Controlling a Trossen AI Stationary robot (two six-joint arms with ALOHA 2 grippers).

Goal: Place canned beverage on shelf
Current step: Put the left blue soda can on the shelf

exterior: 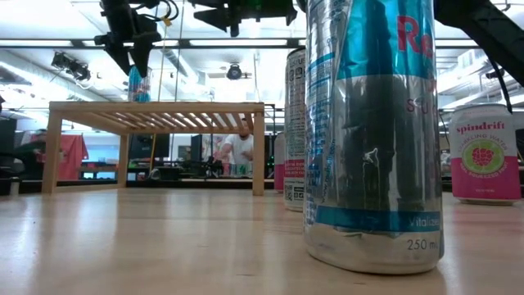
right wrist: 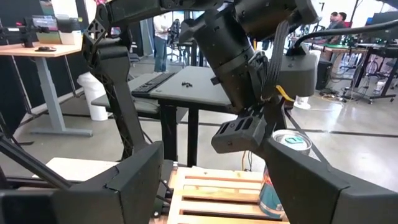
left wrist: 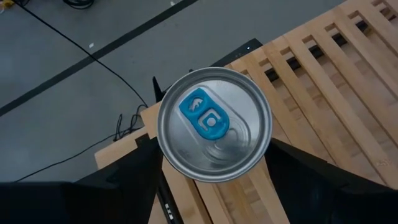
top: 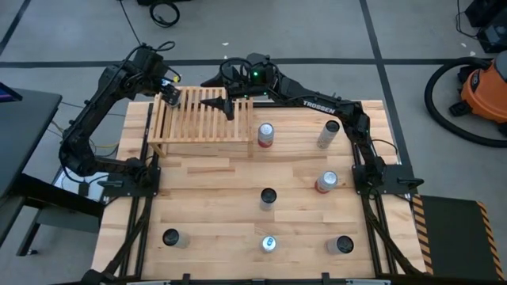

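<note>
The left hand [top: 169, 94], clamped on the upright can [left wrist: 214, 123], hangs over the shelf's [top: 207, 120] upper-left corner; right hand [top: 226, 104] apart.

The high view looks straight down on the whole light butcher-block table [top: 214, 206], with the low slatted light-wood shelf [top: 202, 117] at upper left of frame. The low view sits at tabletop height just behind a tall silver-and-blue can [exterior: 372, 131], facing the shelf [exterior: 155, 115] at left. The left wrist view looks down close onto a silver can top with a blue tab [left wrist: 214, 124] over the slats. The right wrist view faces level across the shelf, sharing that can [right wrist: 283, 171].
</note>
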